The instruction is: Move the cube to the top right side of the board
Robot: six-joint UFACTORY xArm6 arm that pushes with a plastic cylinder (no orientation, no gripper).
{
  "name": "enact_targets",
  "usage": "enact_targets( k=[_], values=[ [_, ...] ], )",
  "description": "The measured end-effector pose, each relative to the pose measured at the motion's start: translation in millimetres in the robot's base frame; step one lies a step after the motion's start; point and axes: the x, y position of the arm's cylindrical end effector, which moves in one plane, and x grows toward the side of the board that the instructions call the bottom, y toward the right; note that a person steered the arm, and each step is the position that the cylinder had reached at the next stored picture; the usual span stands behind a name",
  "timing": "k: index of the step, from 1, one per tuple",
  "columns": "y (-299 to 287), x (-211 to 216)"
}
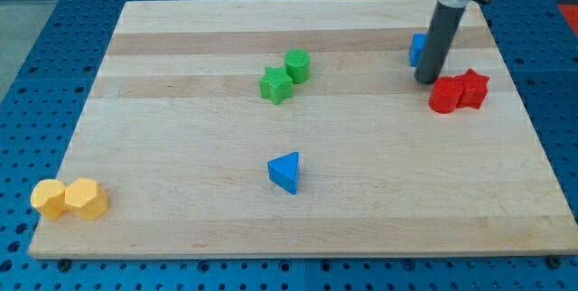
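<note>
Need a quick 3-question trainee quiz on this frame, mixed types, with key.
1. True or false: my tip sits at the view's right of the blue cube.
2. Which blocks lie nearest my tip?
A. the two yellow blocks
B. the red blocks
C. the blue triangular block
3. Fill in: the green star-shaped block touches the green ______.

Key:
1. True; the rod hides the cube's right part, and the tip ends just below and right of it.
2. B
3. cylinder
</note>
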Motion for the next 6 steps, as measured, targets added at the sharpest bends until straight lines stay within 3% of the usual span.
enact_targets(
  k=[1, 3, 5, 6],
  values=[
    [14.7, -48.6],
    [30.2, -101.0],
    [29.8, -108.8],
    [16.9, -83.9]
  ],
)
